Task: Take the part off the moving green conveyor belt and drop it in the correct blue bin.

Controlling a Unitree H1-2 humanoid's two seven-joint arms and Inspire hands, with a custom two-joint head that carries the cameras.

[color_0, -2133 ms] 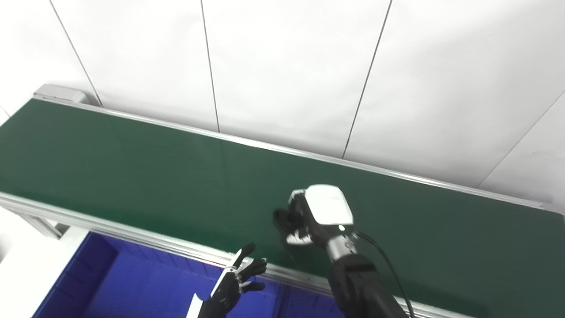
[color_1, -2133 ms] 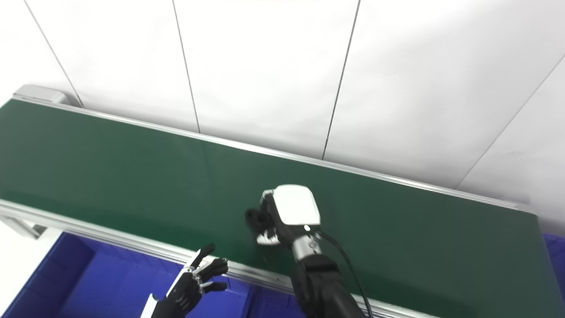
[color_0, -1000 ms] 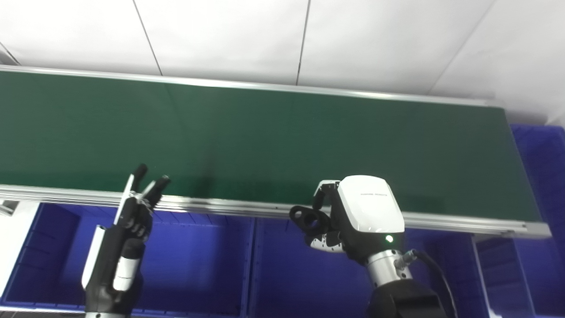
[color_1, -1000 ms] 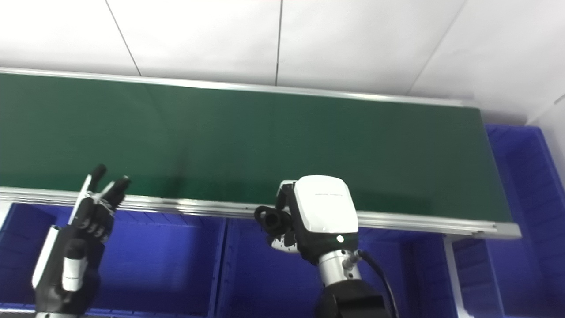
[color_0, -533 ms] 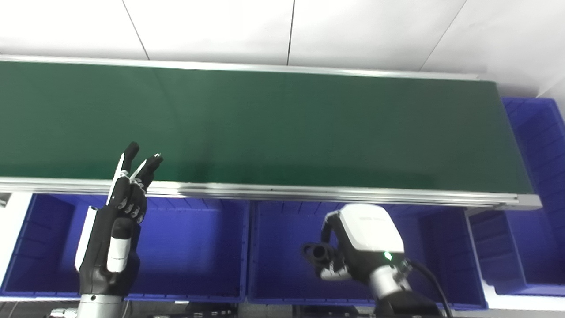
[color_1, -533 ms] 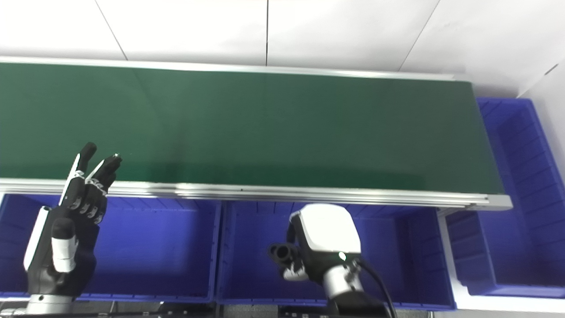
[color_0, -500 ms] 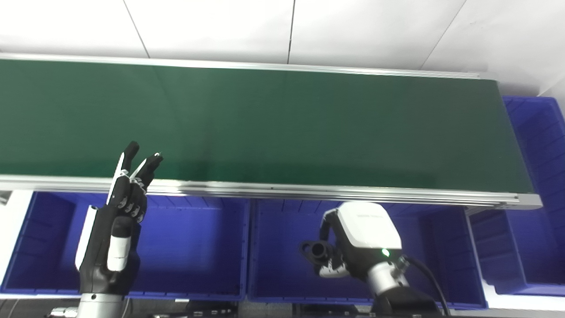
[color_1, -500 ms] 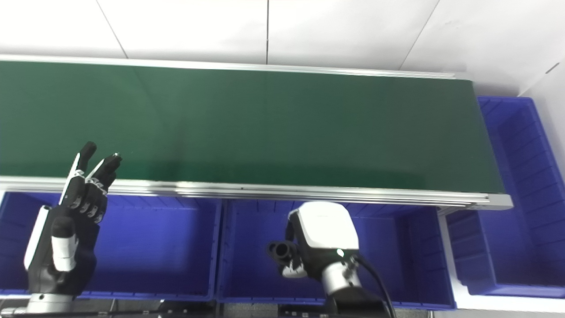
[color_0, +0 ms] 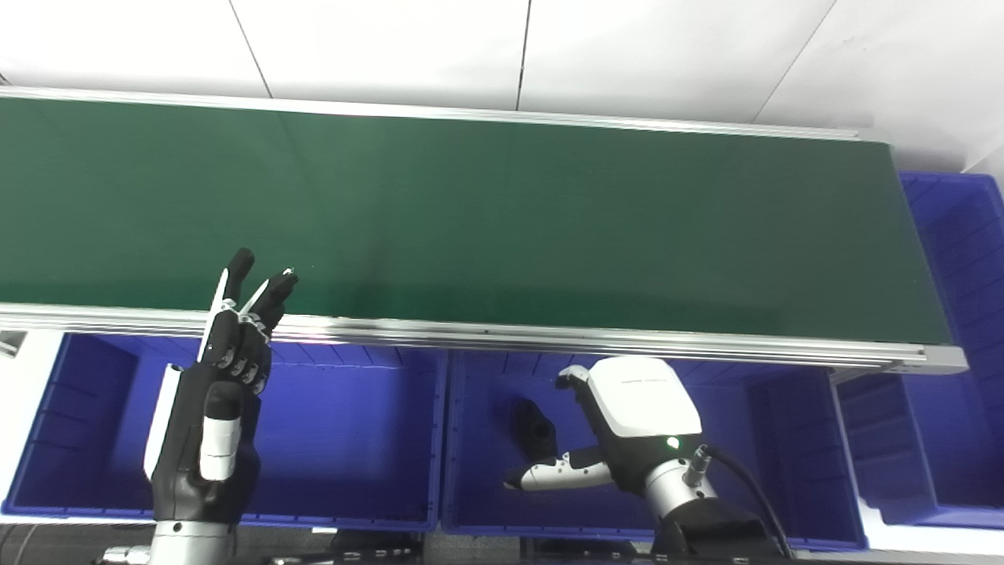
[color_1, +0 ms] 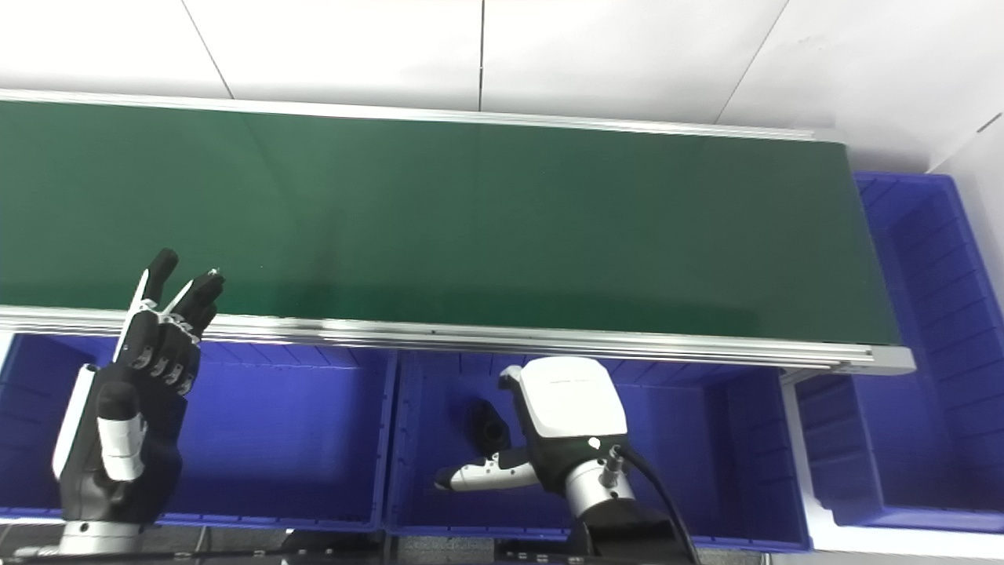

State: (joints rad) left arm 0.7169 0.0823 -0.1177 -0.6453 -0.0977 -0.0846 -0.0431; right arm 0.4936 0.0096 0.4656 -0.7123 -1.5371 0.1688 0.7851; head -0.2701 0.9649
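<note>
Below the near rail of the green conveyor belt (color_0: 502,212) sits a row of blue bins, and the black part (color_0: 535,424) now lies in the middle bin (color_0: 792,439), loose, apart from any finger. The right hand (color_0: 620,439) hovers over that same bin with its fingers spread and its white thumb (color_0: 553,475) stretched out toward the left, gripping nothing; I read that spread as a release, so the drop looks done. The part appears to be a short dark piece with a round hole, though it is too small to say more. Whether it rests on the bin floor or is falling I cannot tell.

The left hand (color_1: 129,408) is raised upright in front of the left bin (color_1: 314,439), fingers apart and pointing up toward the belt's edge, holding nothing. It looks like a waiting pose, kept clear of the working arm. The belt itself carries nothing within view. A further blue bin (color_1: 925,329) stands at the belt's right end, past the roller, likely to catch whatever runs off. If this bin is the correct one, what remains for the right hand is only to lift clear without brushing the bin wall.
</note>
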